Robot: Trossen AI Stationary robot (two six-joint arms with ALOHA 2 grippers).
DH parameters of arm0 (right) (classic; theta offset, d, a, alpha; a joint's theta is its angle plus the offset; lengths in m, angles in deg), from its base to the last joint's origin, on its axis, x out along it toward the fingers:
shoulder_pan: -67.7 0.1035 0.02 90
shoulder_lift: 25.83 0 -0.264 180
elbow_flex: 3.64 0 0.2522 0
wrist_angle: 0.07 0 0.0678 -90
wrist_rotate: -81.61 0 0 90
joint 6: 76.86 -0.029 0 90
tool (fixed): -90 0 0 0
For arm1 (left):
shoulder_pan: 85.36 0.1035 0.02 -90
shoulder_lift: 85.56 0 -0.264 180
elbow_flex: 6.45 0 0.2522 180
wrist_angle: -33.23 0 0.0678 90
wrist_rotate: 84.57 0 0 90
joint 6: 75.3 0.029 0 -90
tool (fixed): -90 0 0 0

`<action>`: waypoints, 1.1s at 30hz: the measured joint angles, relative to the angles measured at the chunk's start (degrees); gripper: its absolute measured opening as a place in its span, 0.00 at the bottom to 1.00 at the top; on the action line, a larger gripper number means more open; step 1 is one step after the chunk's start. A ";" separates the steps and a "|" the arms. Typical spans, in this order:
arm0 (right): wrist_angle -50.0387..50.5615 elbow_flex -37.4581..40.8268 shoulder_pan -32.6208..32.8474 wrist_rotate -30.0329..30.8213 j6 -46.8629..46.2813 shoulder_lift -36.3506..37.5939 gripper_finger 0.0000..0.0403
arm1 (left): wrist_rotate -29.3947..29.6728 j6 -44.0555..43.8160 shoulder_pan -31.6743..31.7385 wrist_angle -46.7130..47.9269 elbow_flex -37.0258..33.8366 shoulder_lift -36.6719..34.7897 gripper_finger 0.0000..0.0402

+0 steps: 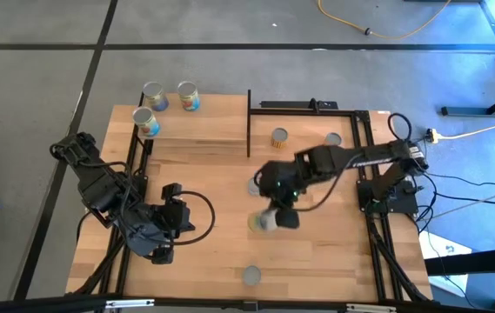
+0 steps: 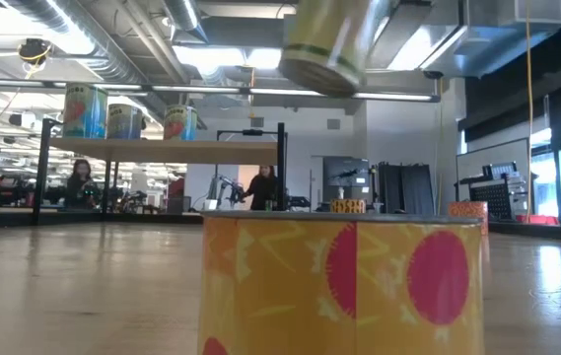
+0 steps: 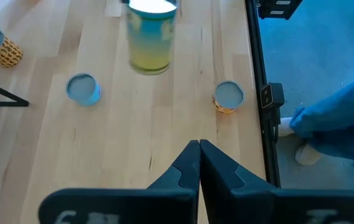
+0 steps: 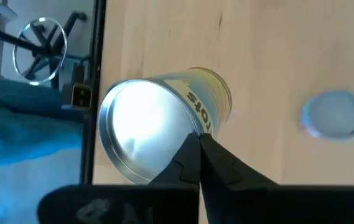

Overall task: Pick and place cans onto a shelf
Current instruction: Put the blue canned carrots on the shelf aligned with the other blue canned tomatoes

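Cans: from above, your right tool (image 1: 275, 217) carries a yellow-labelled tin (image 1: 263, 223) over the wooden surface (image 1: 212, 252), well short of the light-wood shelf (image 1: 197, 130). At surface level it hangs tilted. The right wrist view shows fingers pinched on its rim only; it could slip. Left tool (image 3: 199, 163) waits, closed.

Ceiling strip lights (image 2: 216, 57) glare bright white in the low view. The nearest can (image 2: 344, 286) looms soft and unfocused. A lifted can (image 4: 164, 127) is motion-blurred, its silver end gleaming. The worktop (image 1: 212, 252) is evenly lit.
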 joint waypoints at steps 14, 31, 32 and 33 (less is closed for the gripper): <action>1.14 -8.21 -3.18 -1.70 9.22 -12.53 0.00 | 0.42 -4.95 0.00 0.00 0.00 0.00 0.00; 3.63 -9.41 -3.18 -1.18 11.23 -20.68 0.00 | 1.19 -7.10 0.69 0.00 0.00 0.00 0.00; 3.98 -9.40 -3.18 -1.13 11.77 -21.05 0.00 | 1.22 -7.10 0.70 0.00 0.01 0.00 0.00; 4.34 -9.32 -3.18 -1.04 12.34 -21.24 0.00 | 1.25 -7.10 0.70 0.00 0.00 0.00 0.00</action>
